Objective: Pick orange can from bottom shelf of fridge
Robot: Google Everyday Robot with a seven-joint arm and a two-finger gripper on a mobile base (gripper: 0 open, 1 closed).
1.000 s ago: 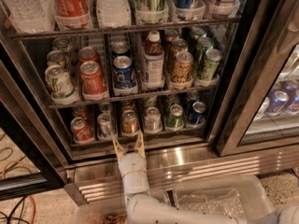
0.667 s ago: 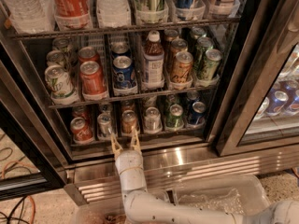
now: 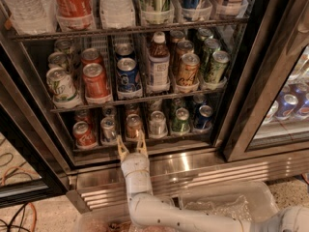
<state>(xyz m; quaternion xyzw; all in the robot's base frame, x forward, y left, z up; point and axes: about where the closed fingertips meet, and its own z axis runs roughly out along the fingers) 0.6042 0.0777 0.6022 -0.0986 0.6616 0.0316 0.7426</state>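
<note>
The fridge [image 3: 241, 95] stands open in front of me, with a ribbed steel base panel below. On the bottom shelf [image 3: 145, 141] a row of short cans sits in clear lane trays. The orange can [image 3: 133, 126], coppery with a silver top, is third from the left, between a silver can [image 3: 108, 128] and another silver can [image 3: 157, 123]. My gripper [image 3: 131, 147] is just below and in front of the orange can, at the shelf's front edge. Its two tan fingers [image 3: 121, 148] are spread apart and hold nothing.
A red can [image 3: 84, 134] is at the shelf's left end, a green can [image 3: 181, 120] and a blue can [image 3: 203, 117] to the right. The rack above holds taller cans and a bottle [image 3: 158, 64]. The right glass door [image 3: 285, 105] is closed. Cables [image 3: 19, 211] lie on the floor.
The gripper has moved a little to the left and toward the bottom shelf, its fingers now under the orange can.
</note>
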